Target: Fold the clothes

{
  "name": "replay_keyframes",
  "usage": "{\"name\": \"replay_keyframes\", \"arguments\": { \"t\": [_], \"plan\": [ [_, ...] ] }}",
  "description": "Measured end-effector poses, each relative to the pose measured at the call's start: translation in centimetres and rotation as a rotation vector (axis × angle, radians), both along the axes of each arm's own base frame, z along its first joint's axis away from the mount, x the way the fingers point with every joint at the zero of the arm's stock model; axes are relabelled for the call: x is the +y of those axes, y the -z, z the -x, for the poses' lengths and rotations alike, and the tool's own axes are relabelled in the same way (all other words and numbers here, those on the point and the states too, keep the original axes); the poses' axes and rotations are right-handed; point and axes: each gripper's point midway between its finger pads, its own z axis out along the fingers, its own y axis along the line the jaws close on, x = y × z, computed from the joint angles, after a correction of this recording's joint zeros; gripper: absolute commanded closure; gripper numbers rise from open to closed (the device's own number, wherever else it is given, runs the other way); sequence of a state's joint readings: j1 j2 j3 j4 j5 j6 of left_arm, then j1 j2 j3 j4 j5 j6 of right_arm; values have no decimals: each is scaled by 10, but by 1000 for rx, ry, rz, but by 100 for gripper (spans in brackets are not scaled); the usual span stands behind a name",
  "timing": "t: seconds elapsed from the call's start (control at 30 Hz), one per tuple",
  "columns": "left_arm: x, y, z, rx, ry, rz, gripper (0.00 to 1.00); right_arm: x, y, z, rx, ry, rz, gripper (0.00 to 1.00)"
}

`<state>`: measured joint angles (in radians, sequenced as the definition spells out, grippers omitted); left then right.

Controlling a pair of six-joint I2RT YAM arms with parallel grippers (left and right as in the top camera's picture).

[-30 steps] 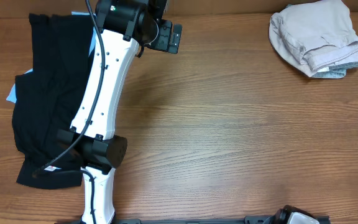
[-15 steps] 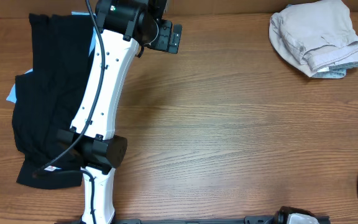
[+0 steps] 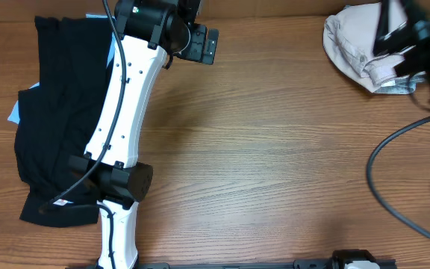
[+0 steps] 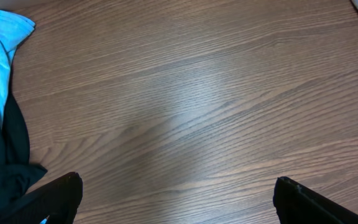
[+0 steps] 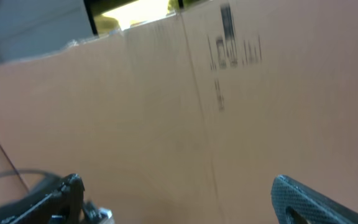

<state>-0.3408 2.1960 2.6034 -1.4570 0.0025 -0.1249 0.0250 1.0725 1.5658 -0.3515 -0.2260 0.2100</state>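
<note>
R arm overlaps beige pile, L arm overlaps black garment.

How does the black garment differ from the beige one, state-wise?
Colour: black garment is dark, beige garment pale. Pose: black garment lies spread long down the left side; beige garment is bunched at the far right. Footprint: black garment covers more table. Both rumpled, neither neatly folded.
</note>
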Motion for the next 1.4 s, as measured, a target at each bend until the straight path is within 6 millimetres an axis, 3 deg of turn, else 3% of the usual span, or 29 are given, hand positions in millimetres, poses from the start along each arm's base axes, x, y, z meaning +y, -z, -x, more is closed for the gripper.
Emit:
{"name": "replay_keyframes", "arguments": {
  "t": [0.37, 0.93, 1.4],
  "plan": [
    [0, 0, 0, 1, 0, 0, 0, -4, 112, 7, -7, 56, -21, 0],
    [0, 0, 0, 0, 0, 0, 0, -12, 266, 60, -46, 82, -32, 0],
    [0, 0, 0, 1, -1, 0, 0, -16, 328, 77, -28, 98, -34, 0]
  ]
}}
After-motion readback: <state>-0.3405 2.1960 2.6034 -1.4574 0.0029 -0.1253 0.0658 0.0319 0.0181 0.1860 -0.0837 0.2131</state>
